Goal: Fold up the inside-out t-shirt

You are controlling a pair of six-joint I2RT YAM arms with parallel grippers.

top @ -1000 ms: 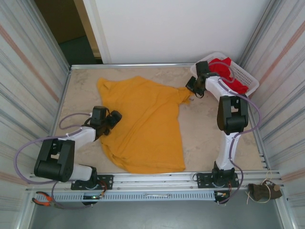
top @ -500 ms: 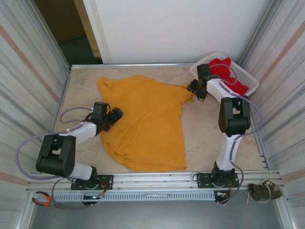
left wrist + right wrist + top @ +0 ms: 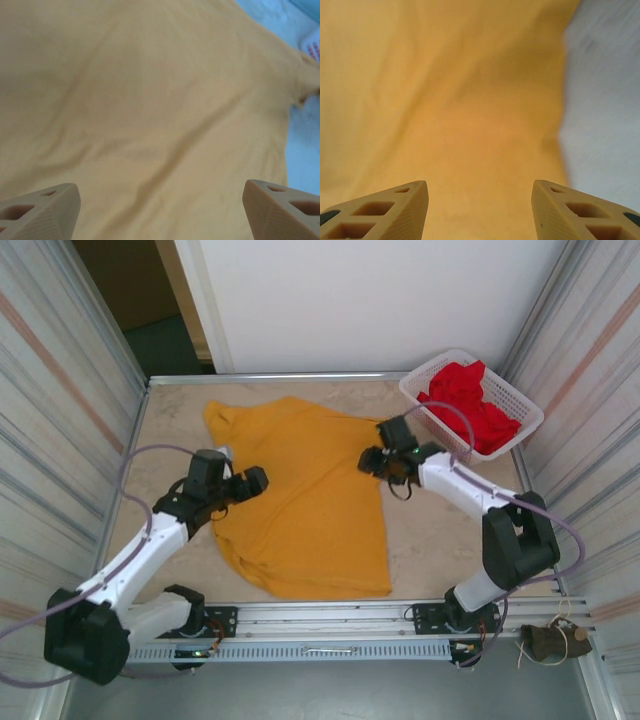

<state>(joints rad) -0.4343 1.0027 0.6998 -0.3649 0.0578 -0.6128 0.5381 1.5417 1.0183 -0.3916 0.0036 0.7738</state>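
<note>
Left fingers (image 3: 40, 212): tan ribbed plastic pads, spread wide, nothing between them, only yellow cloth below. Left gripper (image 3: 246, 483) sits over the left edge of the shirt, about halfway along its length, pointing right toward the shirt's middle. Can't tell whether the tips touch the fabric. The left arm stretches diagonally from its base at the near left.

Right fingers (image 3: 380, 210): same tan pads, also apart, gap empty. Right gripper (image 3: 373, 460) is at the right edge of the shirt near its far right corner, pointing left. The right wrist view has cloth under the left pad and most of the gap, with the shirt's edge and bare table to the right. Contact with the cloth is again unclear.

Mustard-yellow cotton t-shirt (image 3: 300, 505): lies spread flat on the beige marbled table top (image 3: 440, 530), roughly centre and slightly skewed. One corner reaches toward the far left and the hem end is close to the near rail. The side facing up is plain yellow with soft diagonal creases. In the left wrist view a small bunched tip of the shirt sticks out at its right edge.

White plastic lattice basket (image 3: 524, 430): far right corner of the table, apart from the shirt, just beyond the right gripper. A crumpled red garment (image 3: 465, 400) is inside it, heaped above the rim.

Orange-handled pliers (image 3: 95, 658) lie off the table at the near left, beside the left arm's base.
</note>
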